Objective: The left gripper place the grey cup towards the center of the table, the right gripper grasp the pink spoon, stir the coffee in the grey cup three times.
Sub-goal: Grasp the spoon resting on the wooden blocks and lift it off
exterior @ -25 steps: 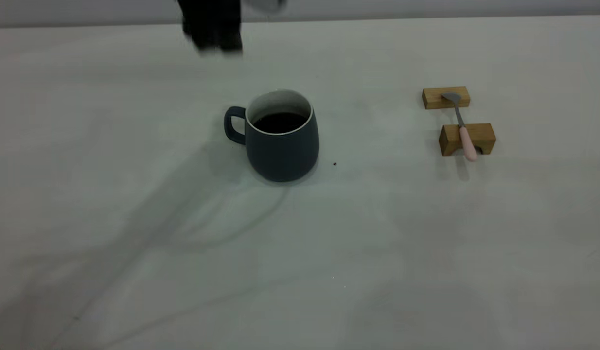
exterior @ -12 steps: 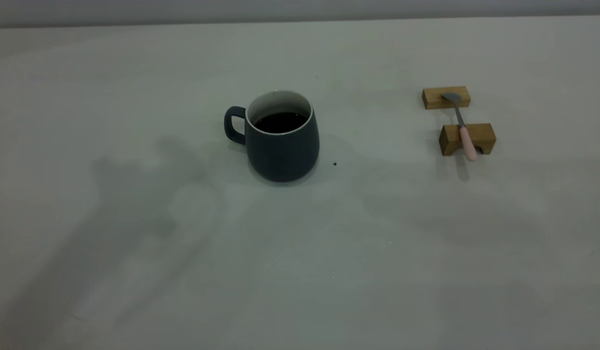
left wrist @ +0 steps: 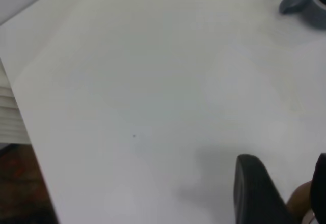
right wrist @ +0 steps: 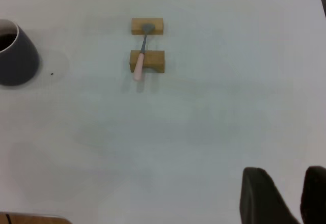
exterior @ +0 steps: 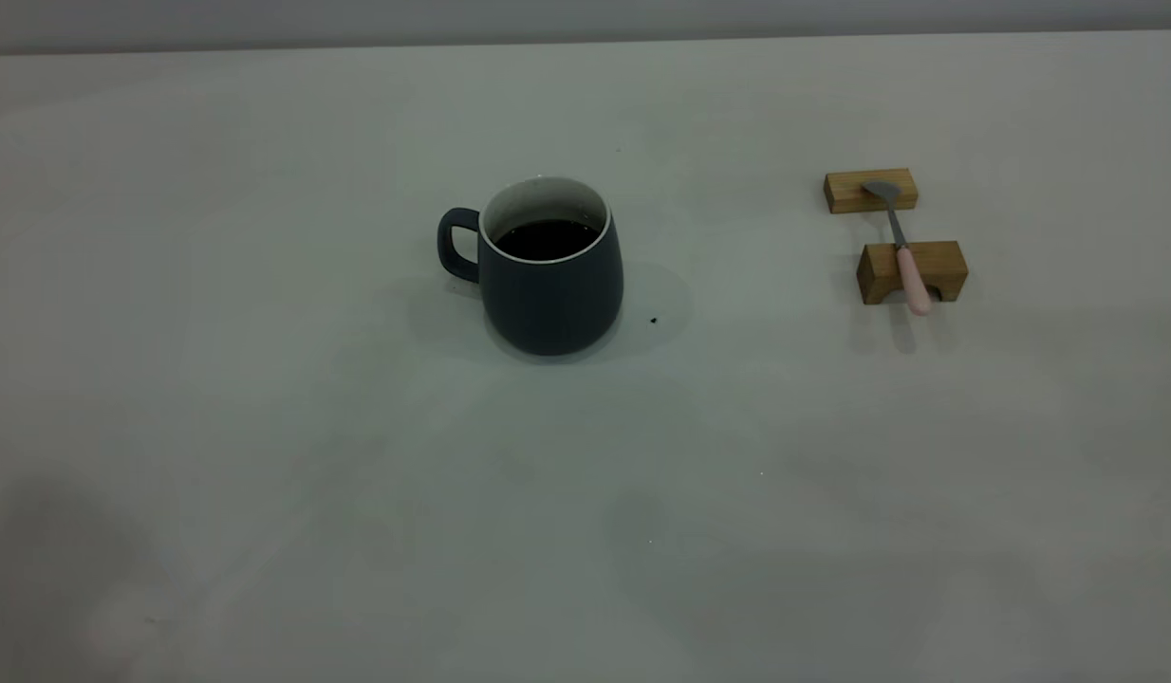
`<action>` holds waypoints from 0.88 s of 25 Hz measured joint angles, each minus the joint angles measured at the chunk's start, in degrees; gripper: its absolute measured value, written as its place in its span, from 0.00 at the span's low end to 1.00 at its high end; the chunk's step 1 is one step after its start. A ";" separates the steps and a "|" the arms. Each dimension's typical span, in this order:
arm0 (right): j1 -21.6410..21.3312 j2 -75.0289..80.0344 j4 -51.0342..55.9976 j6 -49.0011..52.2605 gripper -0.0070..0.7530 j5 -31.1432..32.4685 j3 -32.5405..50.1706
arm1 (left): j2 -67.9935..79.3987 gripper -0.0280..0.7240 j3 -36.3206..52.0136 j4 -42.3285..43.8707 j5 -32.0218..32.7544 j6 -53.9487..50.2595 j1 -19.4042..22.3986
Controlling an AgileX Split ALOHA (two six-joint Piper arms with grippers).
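**Both arms clear of cup and spoon**

The grey cup point(exterior: 551, 268) of coffee point(exterior: 546, 238) stands upright on the table point(exterior: 263, 427), well apart from the spread-fingered, empty left gripper point(left wrist: 280, 193). The pink spoon point(exterior: 903, 251) lies across two wooden blocks point(exterior: 912, 270), far from the parted, empty right gripper point(right wrist: 285, 196).

Light is soft and even, somewhat dim. The mug point(exterior: 551, 268) throws faint shadows toward 3 and 9 o'clock on the table point(exterior: 263, 427), so lamps probably sit overhead. The left wrist view is blurred; the finger point(left wrist: 257, 193) at 5 o'clock is out of focus.
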 joint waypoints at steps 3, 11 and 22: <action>0.00 0.00 0.00 0.00 0.32 0.00 0.00 | -12.15 0.49 6.61 -0.82 0.00 -2.12 1.94; 0.00 0.00 0.00 0.00 0.32 0.00 0.00 | -35.84 0.49 27.31 -8.37 -0.41 -4.61 21.20; 0.00 0.00 0.00 0.00 0.32 0.00 0.00 | -54.00 0.49 38.40 -13.91 -1.30 -3.36 30.69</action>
